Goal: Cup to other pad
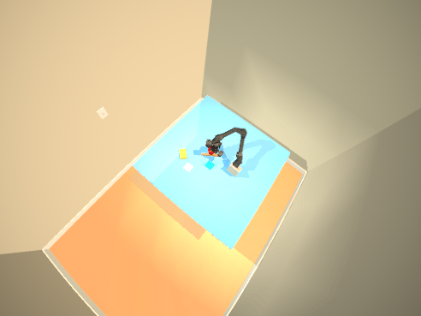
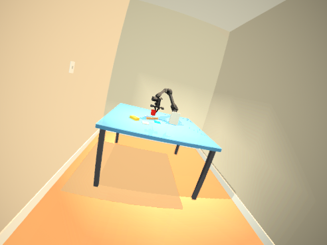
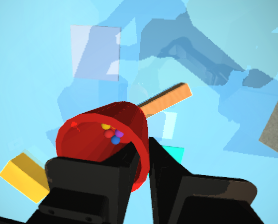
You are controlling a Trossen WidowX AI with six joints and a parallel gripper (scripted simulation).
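Note:
The red cup (image 1: 210, 153) (image 2: 153, 112) (image 3: 82, 142) is held above the table, its open mouth toward the wrist camera. Several coloured marbles (image 3: 112, 134) lie inside it. My gripper (image 2: 155, 111) (image 3: 145, 140) is shut on the cup's wall, one finger inside and one outside. A pale square pad (image 3: 95, 52) lies beyond the cup in the wrist view, partly in shadow. A flat white square (image 1: 188, 167) (image 2: 145, 123) and a flat cyan square (image 1: 209, 165) (image 2: 157, 121) (image 3: 174, 153) also lie on the table. I cannot tell which one is the other pad.
An orange bar (image 1: 206, 154) (image 2: 152, 118) (image 3: 167, 100) lies near the cup, partly hidden by it in the top view. A yellow block (image 1: 183, 153) (image 2: 134, 117) (image 3: 25, 177) lies to the left. A pale box (image 1: 234, 169) (image 2: 175, 118) stands at the arm's base.

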